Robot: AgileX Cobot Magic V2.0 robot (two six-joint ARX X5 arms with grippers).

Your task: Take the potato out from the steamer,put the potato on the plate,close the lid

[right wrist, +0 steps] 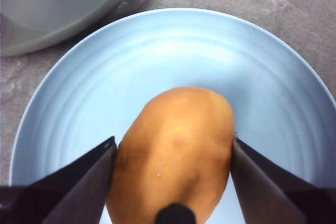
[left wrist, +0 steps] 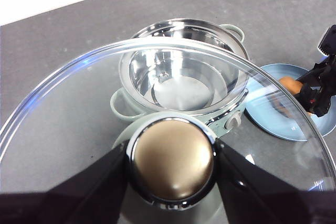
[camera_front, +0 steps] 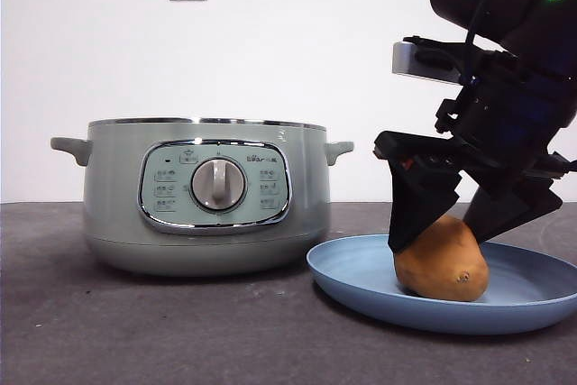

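Your right gripper (right wrist: 173, 182) clamps the one potato (camera_front: 442, 261), which rests on the single plate (camera_front: 361, 290) just beside the one open steamer (camera_front: 117, 214). Your left gripper (left wrist: 172, 174) grips the lid (left wrist: 79, 114) by its knob, raised above the steamer.

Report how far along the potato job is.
Done: the potato is out of the steamer and rests on the plate. In hand: the right pincer grips it; the left pincer holds the lid by its knob. Left: release, close the open steamer.
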